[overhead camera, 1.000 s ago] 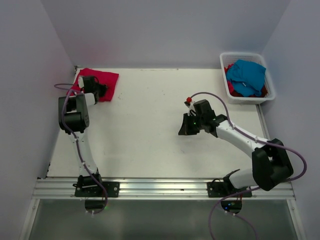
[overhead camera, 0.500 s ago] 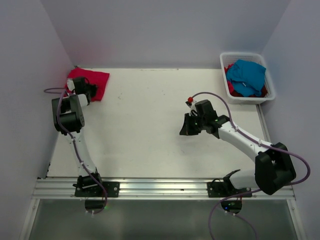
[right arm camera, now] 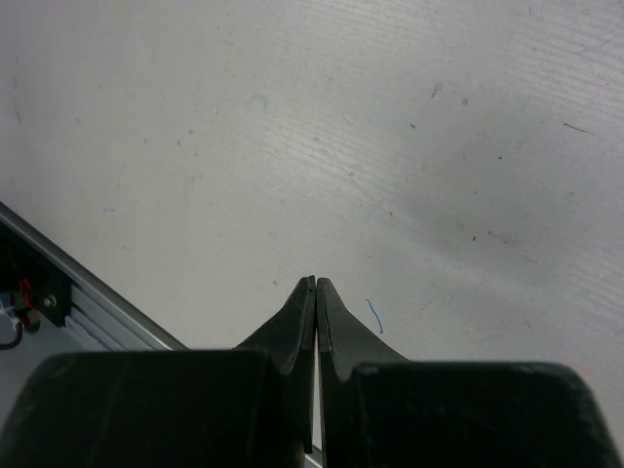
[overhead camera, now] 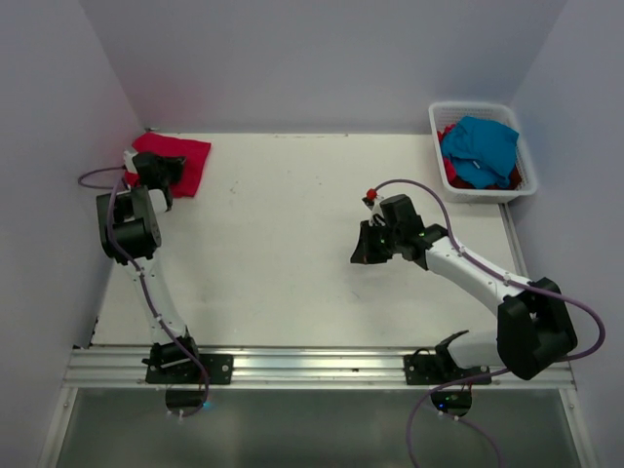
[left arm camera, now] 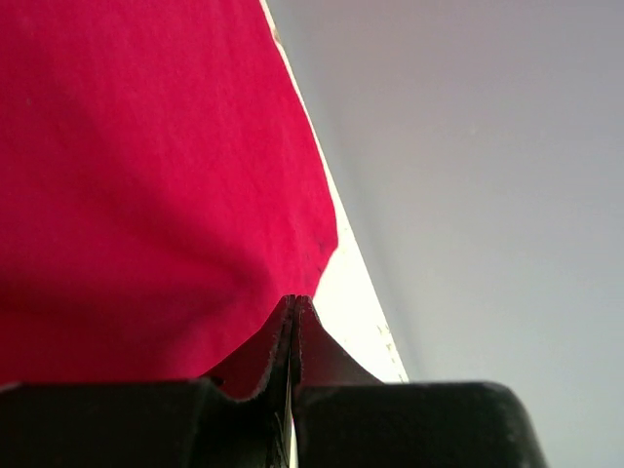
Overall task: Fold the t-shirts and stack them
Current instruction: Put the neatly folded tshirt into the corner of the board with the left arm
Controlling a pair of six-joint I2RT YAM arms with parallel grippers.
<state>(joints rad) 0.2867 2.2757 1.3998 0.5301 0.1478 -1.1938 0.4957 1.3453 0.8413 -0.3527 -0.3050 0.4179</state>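
A folded crimson t-shirt lies at the table's far left corner and fills the left side of the left wrist view. My left gripper is shut, with its tips over the shirt; no cloth shows between the jaws. A turquoise t-shirt lies crumpled on top of another crimson one in the white basket at the far right. My right gripper is shut and empty, over bare table right of centre.
The left wall and the back wall close in on the folded shirt's corner, and a thin strip of table shows beside it. A metal rail runs along the near edge, also in the right wrist view.
My left gripper has moved left toward the corner and the folded crimson shirt has slid left with it. My right arm has barely moved.
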